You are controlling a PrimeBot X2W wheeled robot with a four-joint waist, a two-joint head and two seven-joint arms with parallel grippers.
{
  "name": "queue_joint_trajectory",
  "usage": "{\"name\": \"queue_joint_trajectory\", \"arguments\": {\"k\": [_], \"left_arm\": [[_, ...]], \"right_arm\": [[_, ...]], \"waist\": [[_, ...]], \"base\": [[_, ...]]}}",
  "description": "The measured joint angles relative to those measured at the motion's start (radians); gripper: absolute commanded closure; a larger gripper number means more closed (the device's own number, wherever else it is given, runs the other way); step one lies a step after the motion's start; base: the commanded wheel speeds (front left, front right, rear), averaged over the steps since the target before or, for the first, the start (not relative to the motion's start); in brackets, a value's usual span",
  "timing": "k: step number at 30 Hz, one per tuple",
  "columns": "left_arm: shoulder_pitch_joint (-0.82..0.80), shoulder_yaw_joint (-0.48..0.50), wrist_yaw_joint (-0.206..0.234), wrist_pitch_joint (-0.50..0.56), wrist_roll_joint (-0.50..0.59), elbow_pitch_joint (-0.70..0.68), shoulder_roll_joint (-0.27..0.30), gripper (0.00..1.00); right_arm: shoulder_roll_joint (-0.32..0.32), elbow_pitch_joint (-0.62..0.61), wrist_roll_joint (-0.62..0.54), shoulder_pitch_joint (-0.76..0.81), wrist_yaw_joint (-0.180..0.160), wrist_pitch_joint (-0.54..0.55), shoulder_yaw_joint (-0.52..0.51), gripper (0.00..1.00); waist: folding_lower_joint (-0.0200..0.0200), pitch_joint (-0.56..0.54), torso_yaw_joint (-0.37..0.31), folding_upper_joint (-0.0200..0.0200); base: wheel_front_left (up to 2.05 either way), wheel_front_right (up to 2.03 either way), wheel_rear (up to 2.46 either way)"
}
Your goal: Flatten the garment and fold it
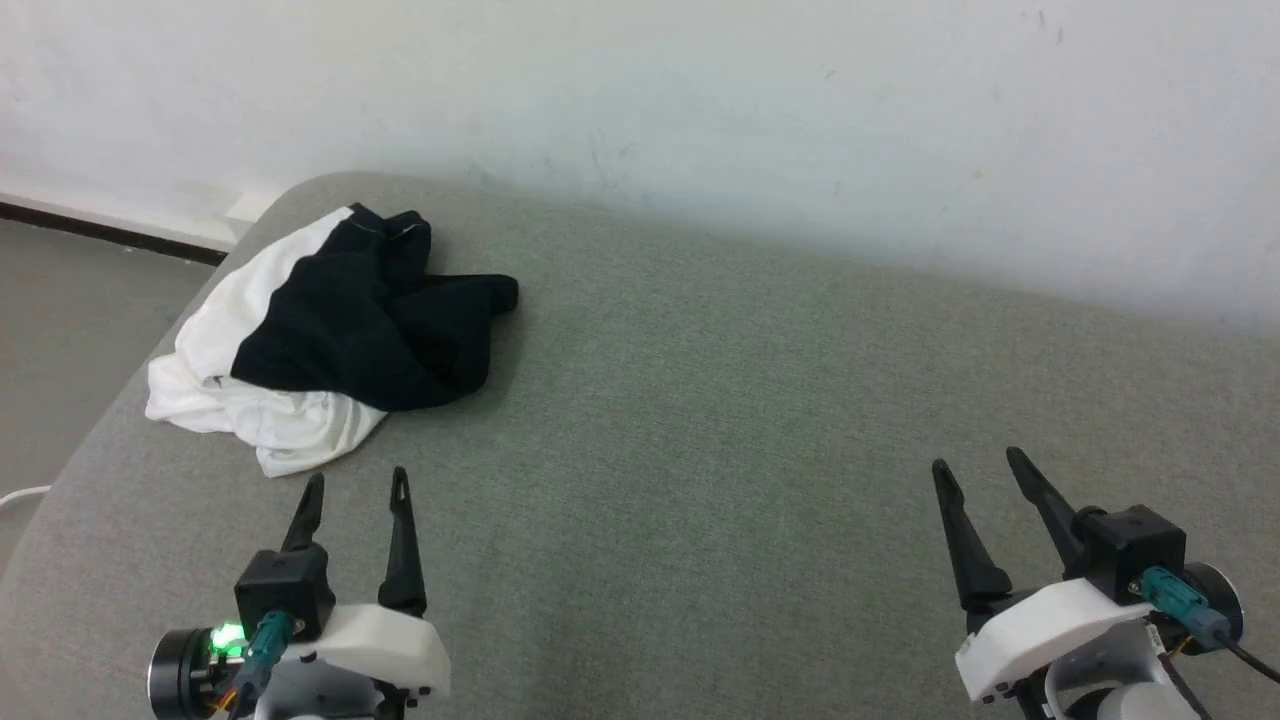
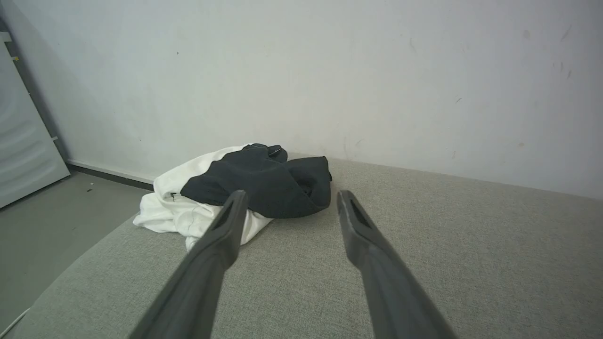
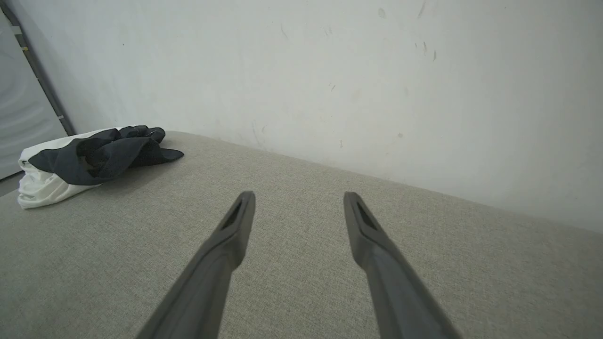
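Holding my left hand (image 1: 358, 475) and right hand (image 1: 975, 459) spread wide, empty, above the tabletop (image 1: 700, 420); the garment (image 1: 330, 330) lies crumpled beyond my left.

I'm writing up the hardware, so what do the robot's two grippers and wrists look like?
Both match: the left gripper and right gripper each have two long, dark, tapering fingers with slotted tips, a black block and a white moulded housing. A teal connector plugs in at each wrist. The left wrist shows a green light; a black cable trails from the right.
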Motion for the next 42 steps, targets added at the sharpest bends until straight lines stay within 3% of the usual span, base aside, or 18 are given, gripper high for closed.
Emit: {"name": "queue_joint_trajectory", "arguments": {"k": [42], "left_arm": [[0.066, -0.03, 0.118, -0.048, -0.075, -0.041, 0.064, 0.0]], "right_arm": [[0.001, 0.056, 0.064, -0.002, 0.0, -0.067, 0.03, 0.0]], "waist": [[0.0, -0.014, 0.23, 0.0001]], "base": [[0.0, 0.0, 0.0]]}}
